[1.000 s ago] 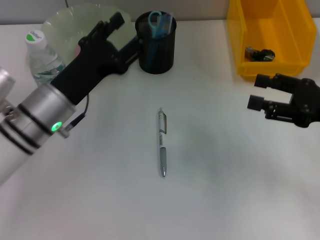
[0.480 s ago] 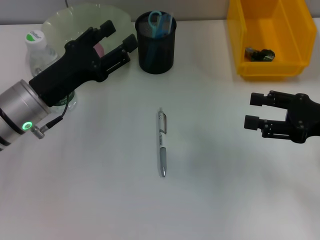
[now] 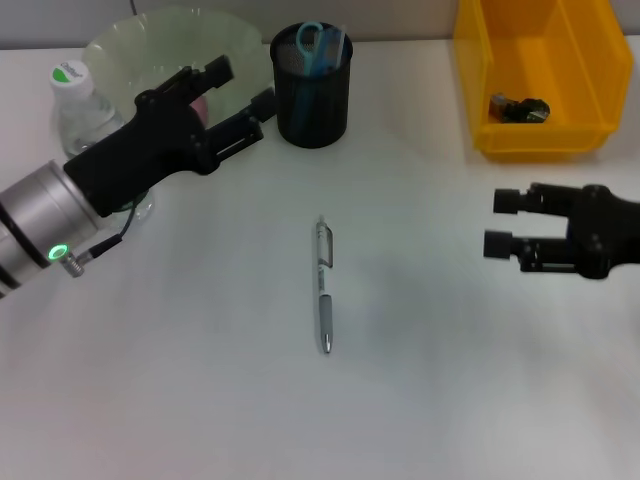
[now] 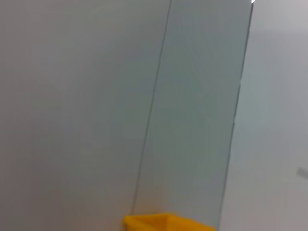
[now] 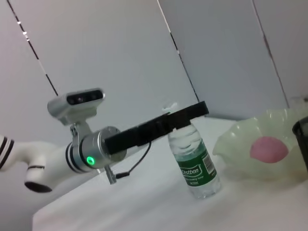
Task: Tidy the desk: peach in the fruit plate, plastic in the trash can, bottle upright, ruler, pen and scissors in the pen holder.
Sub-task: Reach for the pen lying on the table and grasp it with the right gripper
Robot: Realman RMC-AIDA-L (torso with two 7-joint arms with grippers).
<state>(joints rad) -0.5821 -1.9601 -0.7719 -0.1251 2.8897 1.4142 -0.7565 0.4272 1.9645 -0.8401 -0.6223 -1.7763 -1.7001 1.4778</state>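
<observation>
A silver pen (image 3: 324, 286) lies on the white desk, mid-table. The black mesh pen holder (image 3: 313, 96) at the back holds teal-handled scissors (image 3: 311, 38) and a blue ruler (image 3: 333, 48). My left gripper (image 3: 242, 86) is open and empty, just left of the holder and in front of the green fruit plate (image 3: 140, 38), partly hiding the pink peach (image 3: 200, 101). The bottle (image 3: 84, 118) stands upright at the far left. My right gripper (image 3: 498, 223) is open and empty at the right, well right of the pen. The right wrist view shows the bottle (image 5: 195, 163), plate (image 5: 240, 144) and peach (image 5: 268, 148).
A yellow bin (image 3: 545, 130) stands at the back right with a dark crumpled item (image 3: 520, 107) inside; its edge shows in the left wrist view (image 4: 163, 222). Bare desk lies around the pen and toward the front edge.
My left arm has drawn back to the left and its gripper has come a little forward from the holder. My right gripper has moved down-left toward the table's middle.
</observation>
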